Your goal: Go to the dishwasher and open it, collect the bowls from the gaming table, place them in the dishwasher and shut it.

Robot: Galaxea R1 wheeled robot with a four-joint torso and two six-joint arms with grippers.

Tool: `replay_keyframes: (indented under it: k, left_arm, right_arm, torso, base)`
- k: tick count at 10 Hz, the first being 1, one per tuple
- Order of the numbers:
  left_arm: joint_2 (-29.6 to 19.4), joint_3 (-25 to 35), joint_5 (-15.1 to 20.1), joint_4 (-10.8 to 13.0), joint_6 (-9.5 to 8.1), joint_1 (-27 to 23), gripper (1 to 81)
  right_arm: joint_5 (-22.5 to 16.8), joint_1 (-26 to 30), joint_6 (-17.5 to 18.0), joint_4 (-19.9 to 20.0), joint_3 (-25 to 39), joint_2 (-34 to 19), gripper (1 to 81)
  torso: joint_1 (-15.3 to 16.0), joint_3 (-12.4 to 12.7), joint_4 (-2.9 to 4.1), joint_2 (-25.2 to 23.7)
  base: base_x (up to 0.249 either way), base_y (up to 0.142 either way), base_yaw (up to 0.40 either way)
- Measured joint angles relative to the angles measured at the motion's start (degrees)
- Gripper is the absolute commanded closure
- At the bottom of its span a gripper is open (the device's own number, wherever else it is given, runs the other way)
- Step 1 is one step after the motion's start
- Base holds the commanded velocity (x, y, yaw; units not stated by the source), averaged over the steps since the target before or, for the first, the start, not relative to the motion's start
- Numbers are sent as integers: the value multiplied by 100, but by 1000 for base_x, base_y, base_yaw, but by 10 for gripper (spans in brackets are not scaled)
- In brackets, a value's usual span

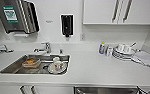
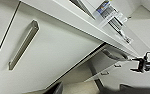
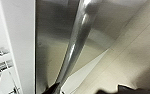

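Observation:
The dishwasher (image 1: 106,90) shows as a strip of stainless steel under the counter edge, right of the sink, close below me. In the right wrist view its steel front (image 3: 48,37) looms very near, and its shiny bar handle (image 3: 76,45) runs across it. My right gripper (image 3: 87,90) sits just short of that handle, with one dark tip against the bar's end. My left gripper (image 2: 91,90) hangs in front of a white cabinet door (image 2: 53,50), apart from it. The bowls and the gaming table are out of view.
A steel sink (image 1: 11,67) holds a cup, a plate and a brown container, with a tap (image 1: 47,47) behind it. White dishes (image 1: 123,52), small bottles (image 1: 102,48) and a cloth (image 1: 147,58) lie on the counter's right. A soap dispenser (image 1: 66,25) and upper cabinets (image 1: 103,11) hang above.

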Motion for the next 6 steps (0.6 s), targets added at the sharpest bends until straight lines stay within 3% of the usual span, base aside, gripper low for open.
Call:
replay_keyframes:
  k: [2, 6]
  left_arm:
    - [44, -41, 0, 5, 0, 0, 10]
    - [102, -173, 16, 11, 0, 0, 10]
  right_arm:
    - [-12, 15, 360, 44, -236, 154, 10]
    - [-20, 50, 456, 118, -618, 667, 10]
  torso:
    - [0, 0, 0, 0]
    - [0, -2, 0, 0]
  base:
    - [0, 0, 0]
    - [0, 0, 0]
